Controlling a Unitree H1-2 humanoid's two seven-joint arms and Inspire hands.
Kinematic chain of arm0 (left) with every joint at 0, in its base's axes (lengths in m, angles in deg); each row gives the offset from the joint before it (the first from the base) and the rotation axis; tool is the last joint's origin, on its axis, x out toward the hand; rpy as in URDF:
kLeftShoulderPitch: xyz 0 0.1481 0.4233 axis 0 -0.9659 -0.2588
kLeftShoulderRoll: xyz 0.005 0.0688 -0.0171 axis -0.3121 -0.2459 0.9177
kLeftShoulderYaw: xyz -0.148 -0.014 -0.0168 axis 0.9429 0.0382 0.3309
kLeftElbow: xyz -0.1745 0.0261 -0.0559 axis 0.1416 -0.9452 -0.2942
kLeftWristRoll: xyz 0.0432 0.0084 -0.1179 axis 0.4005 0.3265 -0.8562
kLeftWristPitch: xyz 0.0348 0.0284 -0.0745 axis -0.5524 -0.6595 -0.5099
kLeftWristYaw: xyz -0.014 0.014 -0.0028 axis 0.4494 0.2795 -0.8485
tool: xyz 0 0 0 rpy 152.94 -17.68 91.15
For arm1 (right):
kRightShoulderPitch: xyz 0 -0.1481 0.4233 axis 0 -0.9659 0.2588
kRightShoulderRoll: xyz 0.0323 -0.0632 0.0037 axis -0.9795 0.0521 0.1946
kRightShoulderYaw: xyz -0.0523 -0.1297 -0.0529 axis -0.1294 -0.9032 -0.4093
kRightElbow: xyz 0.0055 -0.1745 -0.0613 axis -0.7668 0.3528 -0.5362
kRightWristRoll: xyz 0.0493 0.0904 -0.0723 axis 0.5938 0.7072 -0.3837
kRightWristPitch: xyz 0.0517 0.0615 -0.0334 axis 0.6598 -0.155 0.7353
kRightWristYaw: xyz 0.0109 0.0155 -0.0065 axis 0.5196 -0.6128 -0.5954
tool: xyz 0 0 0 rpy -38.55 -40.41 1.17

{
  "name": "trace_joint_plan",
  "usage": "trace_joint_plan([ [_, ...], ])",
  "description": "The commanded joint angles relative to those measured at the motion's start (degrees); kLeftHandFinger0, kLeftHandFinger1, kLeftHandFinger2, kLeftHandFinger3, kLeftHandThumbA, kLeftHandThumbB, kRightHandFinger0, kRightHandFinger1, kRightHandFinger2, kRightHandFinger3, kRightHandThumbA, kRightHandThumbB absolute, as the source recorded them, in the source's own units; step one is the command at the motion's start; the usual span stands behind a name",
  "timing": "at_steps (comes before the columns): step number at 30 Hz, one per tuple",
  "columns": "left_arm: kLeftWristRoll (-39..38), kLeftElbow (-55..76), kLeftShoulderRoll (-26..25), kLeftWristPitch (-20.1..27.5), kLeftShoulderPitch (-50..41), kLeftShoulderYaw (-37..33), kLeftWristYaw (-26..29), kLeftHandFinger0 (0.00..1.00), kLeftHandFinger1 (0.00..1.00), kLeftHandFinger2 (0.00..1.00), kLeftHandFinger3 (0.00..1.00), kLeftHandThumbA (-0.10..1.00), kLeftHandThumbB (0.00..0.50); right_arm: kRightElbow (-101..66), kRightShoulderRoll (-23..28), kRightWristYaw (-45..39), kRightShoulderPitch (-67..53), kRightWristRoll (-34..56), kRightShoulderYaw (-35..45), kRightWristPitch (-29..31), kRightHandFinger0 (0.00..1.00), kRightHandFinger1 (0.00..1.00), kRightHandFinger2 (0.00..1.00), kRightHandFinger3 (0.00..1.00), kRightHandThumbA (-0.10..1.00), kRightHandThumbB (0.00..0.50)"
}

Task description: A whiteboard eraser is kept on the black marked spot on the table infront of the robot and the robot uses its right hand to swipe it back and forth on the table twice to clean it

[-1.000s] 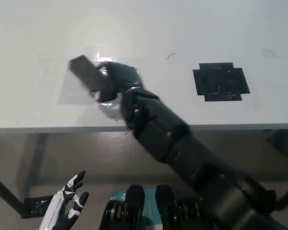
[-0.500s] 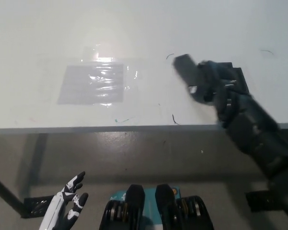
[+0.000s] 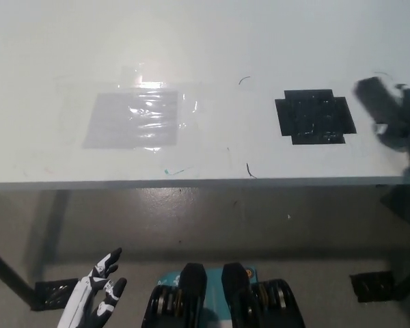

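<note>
The wiping looks to be under way, not finished: the eraser [image 3: 371, 96] is off the black marked spot [image 3: 315, 117], on the table [image 3: 212, 48] just right of it, though how many swipes are done cannot be judged. The black right hand [image 3: 404, 123] grasps the eraser's near end. The white left hand [image 3: 96, 297] rests below the table edge, fingers apart, holding nothing.

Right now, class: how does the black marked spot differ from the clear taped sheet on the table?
The black marked spot is opaque, dark and cross-shaped; the clear sheet is see-through, glossy and rectangular. The spot lies near the right hand, the sheet further left. Both lie flat on the table.
</note>
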Motion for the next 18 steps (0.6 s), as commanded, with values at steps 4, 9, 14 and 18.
trace_joint_plan([
  [4,-0.5,0.6,-0.6,1.9,0.1,-0.2,-0.4,1.00,1.00,1.00,1.00,0.80,0.409,-1.3,6.0,-3.5,-2.3,1.7,4.0,-4.2,0.04,0.21,0.38,0.84,0.21,0.121],
  [9,-0.1,0.2,-0.6,2.2,0.0,-0.3,0.0,1.00,1.00,1.00,1.00,0.81,0.403,-0.6,5.8,-2.7,-3.1,1.8,5.3,-2.9,0.09,0.16,0.29,0.60,0.14,0.126],
  [14,0.3,0.2,-0.6,2.2,0.1,-0.5,0.0,1.00,1.00,1.00,1.00,0.81,0.409,-1.6,3.4,-2.2,-2.9,1.5,5.2,-3.5,0.08,0.14,0.30,0.76,0.16,0.154],
  [18,-0.2,0.2,-0.6,2.2,0.1,-0.5,-0.2,1.00,1.00,1.00,1.00,0.81,0.412,-4.2,1.0,-2.8,-2.9,1.1,4.6,-3.6,0.35,0.41,0.53,0.82,0.14,0.165],
])
